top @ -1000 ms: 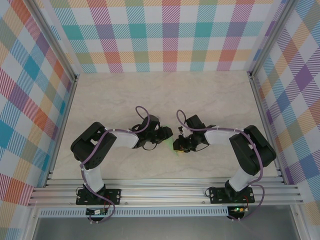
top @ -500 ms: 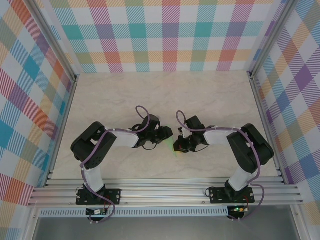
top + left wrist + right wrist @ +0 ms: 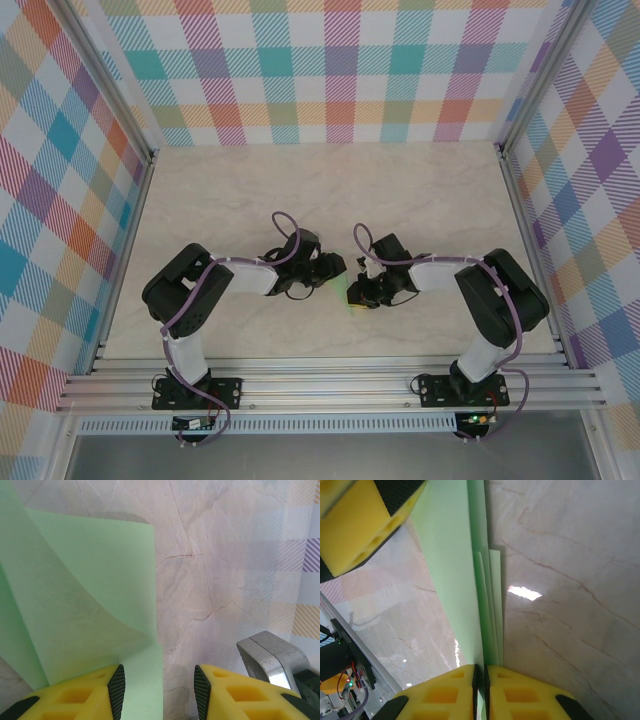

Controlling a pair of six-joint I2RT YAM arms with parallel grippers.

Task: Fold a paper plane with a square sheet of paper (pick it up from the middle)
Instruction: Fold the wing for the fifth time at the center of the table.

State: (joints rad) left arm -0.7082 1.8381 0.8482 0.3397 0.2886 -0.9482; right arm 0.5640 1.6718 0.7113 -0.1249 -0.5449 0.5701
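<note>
1. The right claw (image 3: 480, 690) is closed, its two yellow pads pressed together on the near edge of the sheet of paper (image 3: 455, 565).
2. From that pinch the pale-green sheet runs straight ahead of the right claw, away from the fingertips, with several folded layers stacked along its right side.
3. One yellow finger (image 3: 355, 525) of the left claw sits ahead and to the left of the right claw, just beside the sheet.
4. The left claw (image 3: 156, 692) stands open, with a clear gap between its pads.
5. The sheet lies ahead and left of the left claw, curling up from the bench (image 3: 225, 555); one corner reaches into the gap beside the left pad.
6. From above, only a green sliver shows between the two claws, so the fold's shape is hard to tell there.
</note>
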